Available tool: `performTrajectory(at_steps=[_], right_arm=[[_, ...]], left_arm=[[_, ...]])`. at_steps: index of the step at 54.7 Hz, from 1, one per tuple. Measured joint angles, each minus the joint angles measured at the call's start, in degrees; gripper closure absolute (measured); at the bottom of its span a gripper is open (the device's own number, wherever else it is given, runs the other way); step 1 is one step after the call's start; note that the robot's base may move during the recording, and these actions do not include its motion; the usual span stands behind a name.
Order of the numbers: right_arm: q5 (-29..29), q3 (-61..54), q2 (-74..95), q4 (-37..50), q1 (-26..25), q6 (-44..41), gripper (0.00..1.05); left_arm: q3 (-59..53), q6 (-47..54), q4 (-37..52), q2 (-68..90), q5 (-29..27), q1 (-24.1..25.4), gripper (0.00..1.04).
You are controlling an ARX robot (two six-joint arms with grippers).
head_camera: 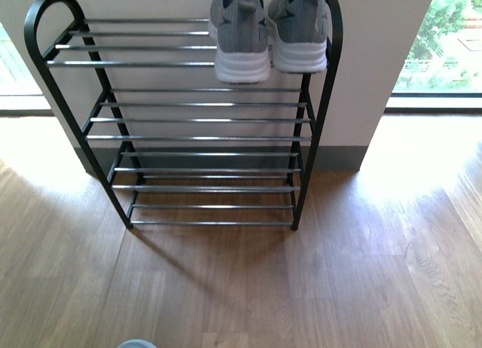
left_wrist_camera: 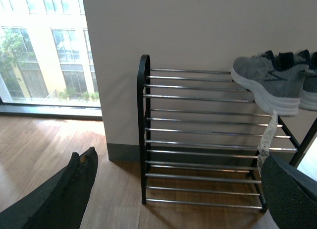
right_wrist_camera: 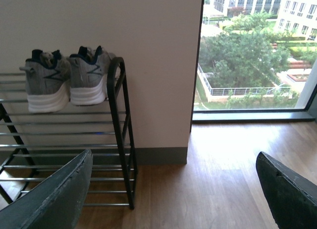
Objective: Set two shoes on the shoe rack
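The 2 shoes (head_camera: 241, 32) sit side by side on the top tier of the shoe rack (head_camera: 196, 138), at its right end in the front view, heels toward the camera and overhanging the front rod; the outer shoe lies close against the rack's arched black end; the lower tiers hold nothing. The rack stands on the wooden floor (head_camera: 339, 273), backed against a pale wall (head_camera: 376, 62) with a grey skirting (head_camera: 339, 158); bright windows (head_camera: 444, 39) flank the wall on both sides. In the left wrist view a clear plastic strip shows at the gripper's right finger. The left gripper (left_wrist_camera: 178, 157) has its fingers wide apart and grips nothing; the right gripper (right_wrist_camera: 173, 156) is likewise spread and grips nothing; both are well apart from the rack, with floor between.
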Motion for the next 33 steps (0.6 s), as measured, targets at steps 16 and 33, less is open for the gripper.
performTrajectory(at_steps=[16,33], right_arm=[[-0.02,0.00,0.00,0.00,0.00,-0.02,0.09],[-0.13,0.00,-0.02,0.00,0.00,-0.02,0.09]], left_arm=[[0.00,-0.02,0.00,0.00,-0.02,0.00,0.09],[0.00,0.00,0.00,0.00,-0.02,0.00,0.09]])
